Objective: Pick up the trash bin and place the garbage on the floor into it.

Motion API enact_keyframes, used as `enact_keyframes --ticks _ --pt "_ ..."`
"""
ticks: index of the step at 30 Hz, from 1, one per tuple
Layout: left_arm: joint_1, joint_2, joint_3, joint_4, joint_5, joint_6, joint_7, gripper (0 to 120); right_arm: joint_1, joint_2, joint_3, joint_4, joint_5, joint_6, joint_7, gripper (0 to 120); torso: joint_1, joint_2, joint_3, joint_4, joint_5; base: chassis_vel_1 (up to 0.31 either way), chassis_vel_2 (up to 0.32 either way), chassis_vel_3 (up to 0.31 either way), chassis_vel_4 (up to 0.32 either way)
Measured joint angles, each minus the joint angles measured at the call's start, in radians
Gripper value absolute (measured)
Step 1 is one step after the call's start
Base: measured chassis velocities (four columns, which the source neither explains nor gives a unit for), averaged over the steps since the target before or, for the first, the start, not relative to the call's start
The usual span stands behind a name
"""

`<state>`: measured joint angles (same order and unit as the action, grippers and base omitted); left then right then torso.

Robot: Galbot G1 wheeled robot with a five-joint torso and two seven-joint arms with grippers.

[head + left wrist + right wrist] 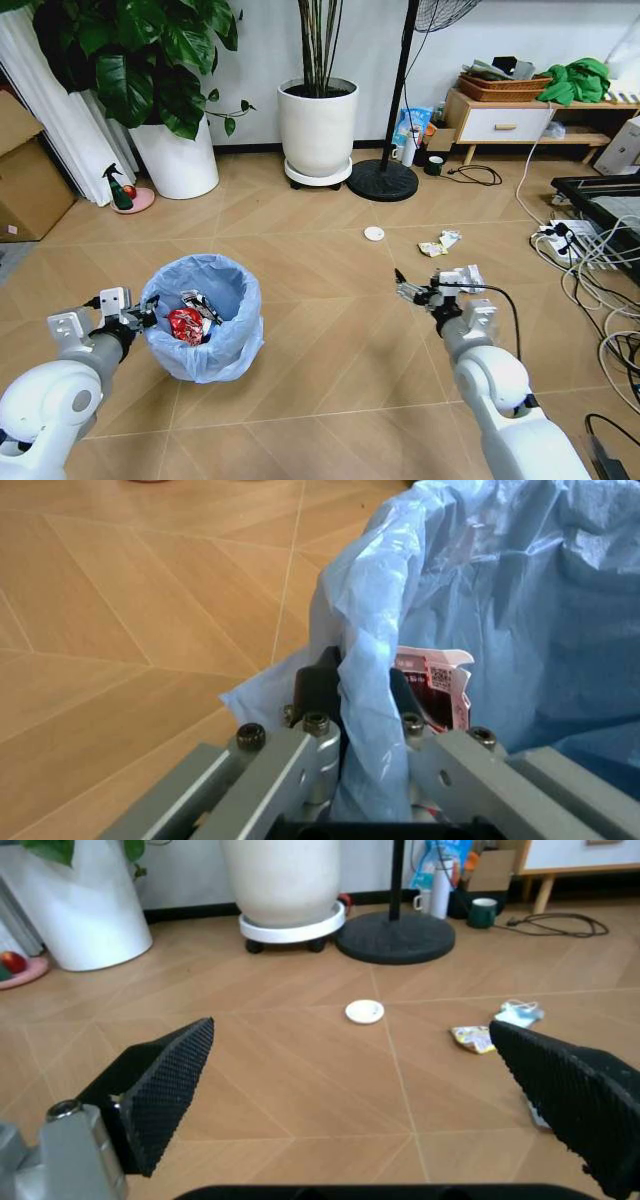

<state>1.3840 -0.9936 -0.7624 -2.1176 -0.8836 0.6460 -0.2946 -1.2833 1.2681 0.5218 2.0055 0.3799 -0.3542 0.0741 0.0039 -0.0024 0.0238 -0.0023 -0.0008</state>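
Note:
The trash bin, lined with a light-blue bag, is at the lower left of the head view. It holds red and white litter. My left gripper is shut on its rim, with the bag pinched between the fingers. My right gripper hangs open over bare floor, its pads wide apart. Beyond it lie pieces of garbage: a white disc and a crumpled wrapper wad.
Two big white plant pots and a black fan base stand at the back. Cables and a power strip spread over the floor on the right. A cardboard box sits at the left, and a low cabinet at the back right.

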Motion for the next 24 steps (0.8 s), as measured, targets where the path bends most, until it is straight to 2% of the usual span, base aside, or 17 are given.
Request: enact_keyframes --ticks 15,24 --pt "0.003 -0.004 0.002 -0.006 0.004 -0.002 0.006 0 -0.087 0.032 0.045 0.038 -0.032 0.030 -0.018 100 0.000 0.000 0.000 0.0001 -0.0001 0.000 0.000 0.000 0.000" --pt "0.003 -0.003 0.001 -0.009 0.004 -0.003 0.008 0 -0.092 0.039 0.043 0.040 -0.039 0.031 -0.018 100 0.000 0.000 0.000 0.0000 -0.0001 -0.073 0.076 0.063 -0.072"
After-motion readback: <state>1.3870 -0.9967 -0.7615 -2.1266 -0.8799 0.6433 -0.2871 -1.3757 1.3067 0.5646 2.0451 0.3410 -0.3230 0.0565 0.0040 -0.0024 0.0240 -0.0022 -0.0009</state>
